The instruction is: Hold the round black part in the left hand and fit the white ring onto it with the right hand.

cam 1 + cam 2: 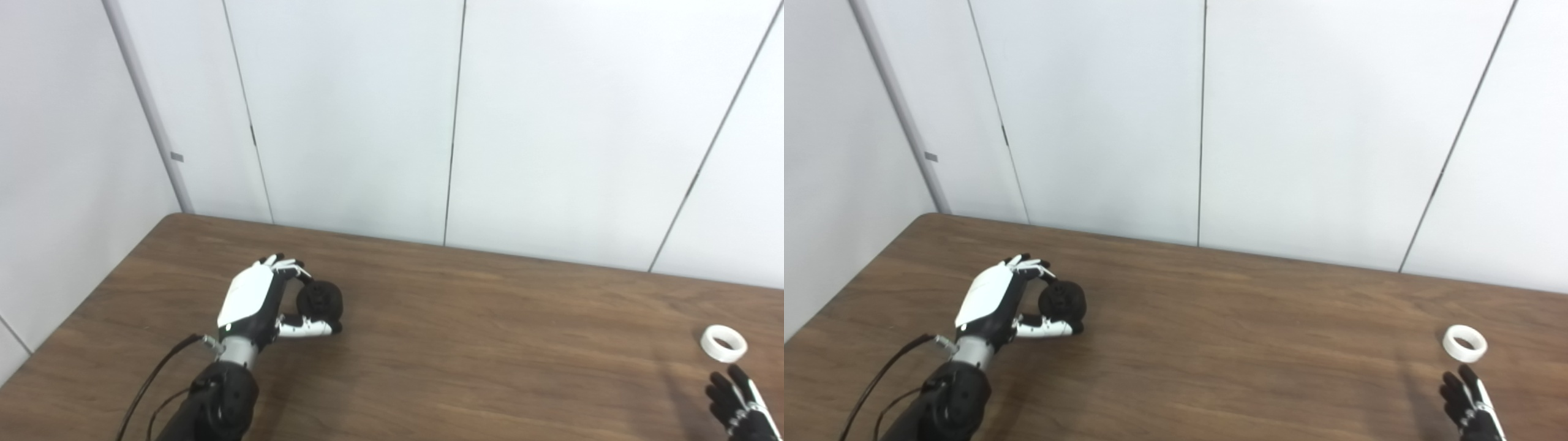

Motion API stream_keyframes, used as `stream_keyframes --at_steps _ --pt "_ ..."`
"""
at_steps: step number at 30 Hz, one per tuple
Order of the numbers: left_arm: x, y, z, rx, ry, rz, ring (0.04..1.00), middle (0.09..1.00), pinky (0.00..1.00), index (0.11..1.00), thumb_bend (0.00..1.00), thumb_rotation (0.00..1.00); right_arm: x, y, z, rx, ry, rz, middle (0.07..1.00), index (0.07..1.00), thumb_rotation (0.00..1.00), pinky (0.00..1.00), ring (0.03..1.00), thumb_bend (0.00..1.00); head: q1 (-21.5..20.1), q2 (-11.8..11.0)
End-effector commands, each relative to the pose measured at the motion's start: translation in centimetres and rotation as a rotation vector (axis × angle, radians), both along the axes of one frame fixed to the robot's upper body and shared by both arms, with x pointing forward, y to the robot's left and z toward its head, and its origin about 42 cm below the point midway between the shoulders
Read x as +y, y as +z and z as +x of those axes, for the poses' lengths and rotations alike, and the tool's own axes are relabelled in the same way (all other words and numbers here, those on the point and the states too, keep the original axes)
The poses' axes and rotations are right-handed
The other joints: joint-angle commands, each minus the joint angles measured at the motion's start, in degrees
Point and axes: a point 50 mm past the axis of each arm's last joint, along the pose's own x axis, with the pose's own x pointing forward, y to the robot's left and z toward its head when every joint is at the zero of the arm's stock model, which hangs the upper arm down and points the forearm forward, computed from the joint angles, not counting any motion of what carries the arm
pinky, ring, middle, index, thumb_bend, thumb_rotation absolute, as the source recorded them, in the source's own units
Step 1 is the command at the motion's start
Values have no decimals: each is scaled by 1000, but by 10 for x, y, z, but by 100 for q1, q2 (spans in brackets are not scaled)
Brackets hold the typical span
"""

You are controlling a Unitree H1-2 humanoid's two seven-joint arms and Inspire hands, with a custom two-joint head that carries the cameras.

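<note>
The round black part (320, 299) is held above the left of the brown table (465, 343). My left hand (260, 300) is curled around it, fingers over its top and thumb under its front, so it looks held. The white ring (723, 343) lies flat on the table at the far right. My right hand (738, 404) is at the bottom right corner, just in front of the ring and apart from it, fingers spread and empty. The same scene shows in the right eye view, with the ring (1464, 342) and my right hand (1469, 407).
White wall panels (367, 110) stand behind the table's far edge. A black cable (153, 373) runs along my left forearm. The table's left edge slants in close to my left arm.
</note>
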Motion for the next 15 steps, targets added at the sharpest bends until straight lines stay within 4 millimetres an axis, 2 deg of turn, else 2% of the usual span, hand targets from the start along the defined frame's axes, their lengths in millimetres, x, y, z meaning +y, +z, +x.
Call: stream_keyframes --at_steps 1,8,15 --pt "-10 21 -1 -88 -59 39 951 842 1000 488 518 53 8 -23 -16 73 -9 41 958 981 975 971 950 576 -7 14" --pt "-39 13 -26 -106 -144 20 945 842 1000 487 519 54 15 -22 -13 57 1 35 949 967 931 937 937 575 -372 160" --pt "-74 6 -54 -89 -231 -17 952 851 1000 488 516 58 29 -14 -7 57 2 35 950 963 914 955 947 579 -752 450"
